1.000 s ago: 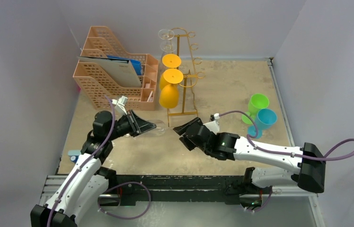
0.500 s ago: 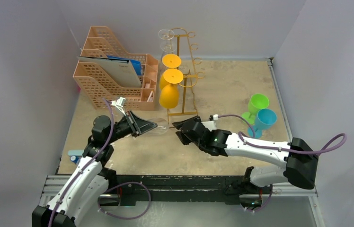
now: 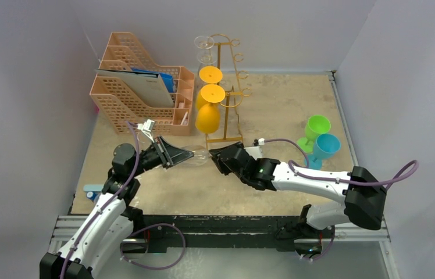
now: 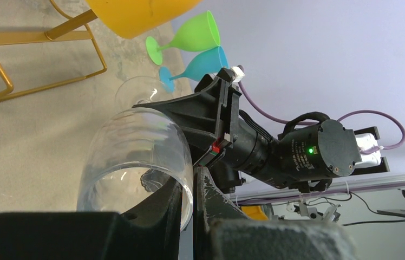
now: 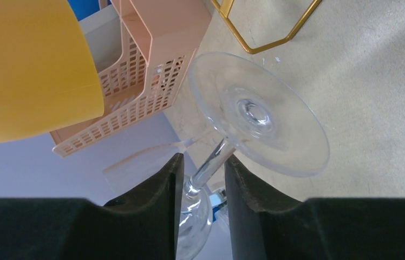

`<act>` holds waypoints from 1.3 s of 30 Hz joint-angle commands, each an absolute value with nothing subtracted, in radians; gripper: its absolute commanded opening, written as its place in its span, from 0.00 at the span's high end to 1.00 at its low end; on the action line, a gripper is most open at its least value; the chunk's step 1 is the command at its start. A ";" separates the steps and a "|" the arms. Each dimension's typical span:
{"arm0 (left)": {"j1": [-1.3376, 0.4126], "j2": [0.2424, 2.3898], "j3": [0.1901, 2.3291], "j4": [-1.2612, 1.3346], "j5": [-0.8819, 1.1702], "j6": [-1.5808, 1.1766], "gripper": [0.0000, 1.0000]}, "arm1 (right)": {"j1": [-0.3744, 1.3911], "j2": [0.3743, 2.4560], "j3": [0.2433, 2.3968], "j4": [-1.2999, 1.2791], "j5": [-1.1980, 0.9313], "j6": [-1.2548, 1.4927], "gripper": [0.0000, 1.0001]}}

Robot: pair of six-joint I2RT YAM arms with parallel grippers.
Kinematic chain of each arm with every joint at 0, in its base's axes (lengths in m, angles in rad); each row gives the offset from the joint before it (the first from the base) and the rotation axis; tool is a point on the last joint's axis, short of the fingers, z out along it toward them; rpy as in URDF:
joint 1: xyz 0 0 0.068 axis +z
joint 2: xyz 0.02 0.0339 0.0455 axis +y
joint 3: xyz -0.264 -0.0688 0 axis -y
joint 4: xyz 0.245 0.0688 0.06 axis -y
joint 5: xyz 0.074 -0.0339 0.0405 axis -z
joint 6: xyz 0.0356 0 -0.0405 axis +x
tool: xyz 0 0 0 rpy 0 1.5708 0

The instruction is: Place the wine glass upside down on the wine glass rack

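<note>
A clear wine glass (image 3: 195,155) lies sideways above the table, held between the two arms. My left gripper (image 3: 184,154) is shut on the bowl's rim (image 4: 189,179), one finger inside the bowl and one outside. My right gripper (image 3: 213,155) is open, its fingers on either side of the stem (image 5: 211,161) with a gap on the right side. The round foot (image 5: 260,114) sits just past its fingertips. The gold wire wine glass rack (image 3: 221,81) stands behind them at the back centre.
Two orange glasses (image 3: 210,96) and a clear one (image 3: 204,44) hang on the rack's left side. A peach lattice organizer (image 3: 139,93) stands to its left. A green glass (image 3: 317,126) and a blue glass (image 3: 327,145) stand at the right.
My right arm has moved left to the glass's stem and its jaws have narrowed around it. The left gripper has kept hold of the bowl, shifting slightly.
</note>
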State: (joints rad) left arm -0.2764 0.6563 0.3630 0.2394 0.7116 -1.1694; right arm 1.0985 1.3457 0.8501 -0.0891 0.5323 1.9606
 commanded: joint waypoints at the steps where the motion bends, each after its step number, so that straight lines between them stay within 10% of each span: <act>1: -0.281 0.654 0.348 0.364 0.743 -1.199 1.00 | 1.093 1.361 0.860 -0.036 0.568 1.996 0.66; 11: -0.282 0.640 0.327 0.362 0.767 -1.174 1.00 | 1.090 1.365 0.851 0.031 0.526 2.009 0.81; 21: -0.282 0.652 0.331 0.333 0.780 -1.156 1.00 | 1.089 1.369 0.859 0.128 0.431 2.015 0.75; 28: -0.282 0.658 0.330 0.329 0.779 -1.147 0.98 | 1.091 1.362 0.852 0.145 0.417 2.014 0.92; 39: -0.282 0.605 0.380 0.125 0.755 -1.118 0.57 | 1.083 1.249 0.820 -0.093 0.538 1.898 1.00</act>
